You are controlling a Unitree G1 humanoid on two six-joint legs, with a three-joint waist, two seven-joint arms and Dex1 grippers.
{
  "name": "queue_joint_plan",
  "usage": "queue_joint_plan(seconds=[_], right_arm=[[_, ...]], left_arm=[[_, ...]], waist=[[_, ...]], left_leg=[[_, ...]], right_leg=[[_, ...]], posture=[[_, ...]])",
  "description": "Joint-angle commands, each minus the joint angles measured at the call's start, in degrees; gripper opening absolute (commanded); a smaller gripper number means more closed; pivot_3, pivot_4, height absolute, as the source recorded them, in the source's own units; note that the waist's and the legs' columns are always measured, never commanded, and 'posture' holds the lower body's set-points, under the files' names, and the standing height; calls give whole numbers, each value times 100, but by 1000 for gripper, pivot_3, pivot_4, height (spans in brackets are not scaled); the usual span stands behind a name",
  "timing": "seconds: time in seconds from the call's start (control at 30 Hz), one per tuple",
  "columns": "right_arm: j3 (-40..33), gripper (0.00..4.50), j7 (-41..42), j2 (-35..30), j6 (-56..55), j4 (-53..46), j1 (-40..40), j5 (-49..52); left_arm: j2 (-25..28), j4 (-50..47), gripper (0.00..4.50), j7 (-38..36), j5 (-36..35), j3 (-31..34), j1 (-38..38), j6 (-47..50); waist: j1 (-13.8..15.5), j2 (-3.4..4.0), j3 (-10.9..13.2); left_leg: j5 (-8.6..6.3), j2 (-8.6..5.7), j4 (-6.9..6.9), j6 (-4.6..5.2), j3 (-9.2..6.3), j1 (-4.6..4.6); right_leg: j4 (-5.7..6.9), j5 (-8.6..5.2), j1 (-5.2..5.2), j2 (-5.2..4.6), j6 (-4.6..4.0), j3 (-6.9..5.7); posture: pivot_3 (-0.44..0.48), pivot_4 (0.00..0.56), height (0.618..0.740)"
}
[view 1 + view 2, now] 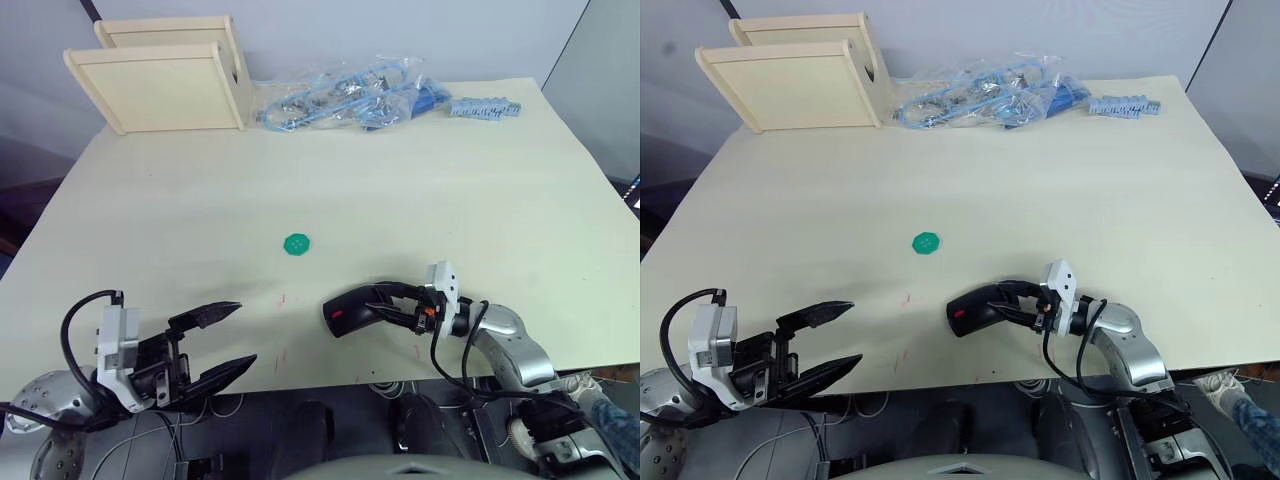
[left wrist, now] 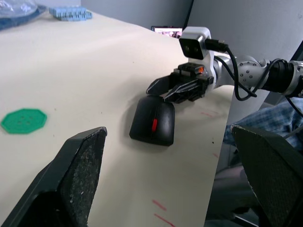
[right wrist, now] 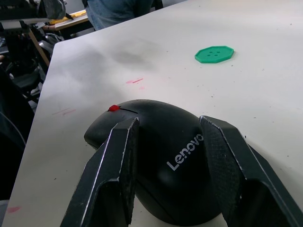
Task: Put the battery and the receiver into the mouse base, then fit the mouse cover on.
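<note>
Mouse (image 1: 352,312) sits on the table (image 1: 400,190) near the front edge, right of centre. It reads as assembled: cover (image 3: 161,137) on top, glossy black, Lenovo logo and red scroll wheel showing. Base is underneath and can't be told apart from the cover here. Battery can't be made out.

Right gripper (image 1: 400,305) is at the mouse's rear end, fingers (image 3: 118,161) straddling the shell, one along each side (right wrist view shows both pads alongside the cover's flanks, very close or touching; can't confirm an actual squeeze). Jaws are parted to about the mouse's width, not pressed together. Mouse nose points toward the robot's left, away from the right wrist.

Left gripper (image 1: 225,340) is at the table's front edge on the left side, spread wide, nothing between the fingers. Mouse lies well apart from it, off to its right; in the left wrist view the mouse sits ahead, framed between the two fingers (image 2: 80,165) but far beyond the tips.

Green disc (image 1: 297,244) lies flat on the table, farther back than the mouse and a bit left of it, clear of both grippers.

Back of table: a pale wooden rack (image 1: 160,85) at the left rear, a pile of clear plastic bags (image 1: 340,95) with blue parts at mid rear, a blue strip (image 1: 485,107) just right of the bags.
</note>
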Motion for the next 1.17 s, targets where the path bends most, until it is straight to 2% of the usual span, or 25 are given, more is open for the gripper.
queue_joint_plan(seconds=[0.03, 0.13, 0.27, 0.4, 0.57, 0.63, 0.67, 0.7, 0.73, 0.77, 0.9, 1.17], right_arm=[[-303, 2122, -150, -31, 340, -253, 88, 339], [-467, 2122, -198, -110, 515, -516, 104, 523], [-1054, 2122, -155, -857, 673, -1388, 438, 715], [-1575, 2122, -77, -1548, 688, -1657, 911, 726], [-2269, 2122, -13, -2018, 836, -1770, 1462, 1016], [-2480, 3133, 14, -2148, 782, -1799, 1673, 1018], [-2619, 3133, 41, -2216, 795, -1837, 1826, 1053], [-2762, 3929, 104, -2301, 721, -1870, 2031, 1007], [-2907, 4253, 189, -2385, 681, -1904, 2238, 999], [-3026, 4394, 253, -2444, 618, -1920, 2402, 985], [-3360, 4394, 254, -2508, 535, -1896, 2678, 1022], [-3519, 4394, 169, -2388, 444, -2059, 2972, 988]], left_arm=[[-47, -222, 4500, 170, -163, 106, 8, 79], [-85, -255, 4500, 283, -194, 121, 18, 146], [-212, -378, 4500, 873, -254, 201, 190, 495], [-287, -356, 4500, 1239, -244, 238, 337, 727], [-392, -348, 4500, 1575, -105, 292, 459, 749], [-418, -341, 4500, 1666, -40, 312, 532, 728], [-433, -313, 4500, 1682, -1, 331, 573, 702], [-458, -286, 4500, 1721, 37, 362, 622, 687], [-481, -255, 4500, 1753, 72, 393, 667, 673], [-506, -241, 4500, 1756, 81, 416, 716, 666], [-560, -191, 4500, 1743, 187, 421, 842, 609], [-607, -184, 4500, 1827, 362, 345, 877, 570]], waist=[[8, 8, 11], [17, 14, 21], [50, 36, 44], [86, 22, 52], [138, 20, 56], [144, 18, 57], [146, 16, 58], [152, 16, 58], [155, 16, 58], [161, 13, 59], [162, 8, 62], [161, 4, 65]], left_leg=[[0, 0, 0, 0, -1, -3], [0, -3, 2, 0, 2, -14], [0, -5, 1, 0, -2, -28], [0, -14, 2, 0, -2, -34], [0, -16, 2, 0, -1, -33], [0, -16, 6, 0, 4, -32], [0, -16, 6, 0, 4, -32], [0, -15, 8, 0, 7, -33], [0, -16, 8, 0, 5, -33], [0, -16, 8, 0, 6, -36], [-1, -14, 8, 0, 14, -40], [-1, -3, 9, 0, 37, -39]], right_leg=[[0, 0, -1, 0, 0, 0], [0, 2, -9, -6, 1, 5], [-3, 5, -13, -20, 12, 4], [-11, 9, -14, -23, 26, -1], [-10, -2, -14, -20, 5, -1], [-10, -2, -13, -21, 5, 3], [-10, -2, -13, -21, 5, 3], [-10, -2, -13, -20, 6, 4], [-10, -2, -13, -22, 6, 3], [-12, -3, -13, -22, 7, 3], [-18, -3, -14, -23, 7, 2], [-17, -14, -14, -21, 26, 2]], posture=[[0, 150, 740], [0, 150, 740], [0, 150, 740], [0, 150, 740], [0, 150, 740], [0, 150, 740], [0, 150, 740], [0, 150, 740], [0, 150, 740], [0, 150, 740], [0, 150, 740], [0, 150, 740]])
